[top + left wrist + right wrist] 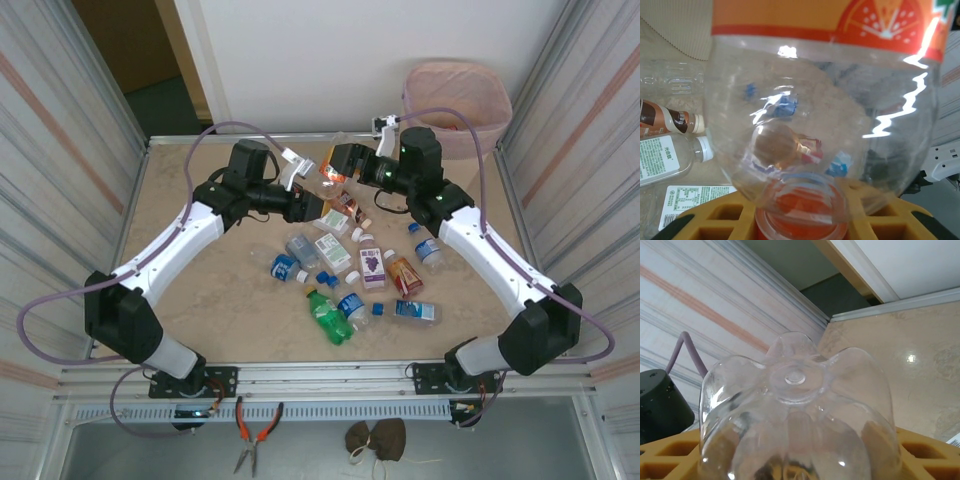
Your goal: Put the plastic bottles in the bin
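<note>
- Top external: loose plastic bottles (372,265) lie clustered mid-table (200,300).
- Farther, an orange-label bottle (333,175) hangs above them, between both grippers.
- Left gripper (801,220) pinches its red-capped neck.
- Right gripper (795,455) flanks its base; grip cannot be told.
- Bin (457,66) stands at the far right corner.

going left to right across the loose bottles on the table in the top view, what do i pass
blue-label bottle → green bottle → purple-label bottle → orange-brown bottle; bottles bunched in between are left out.
</note>
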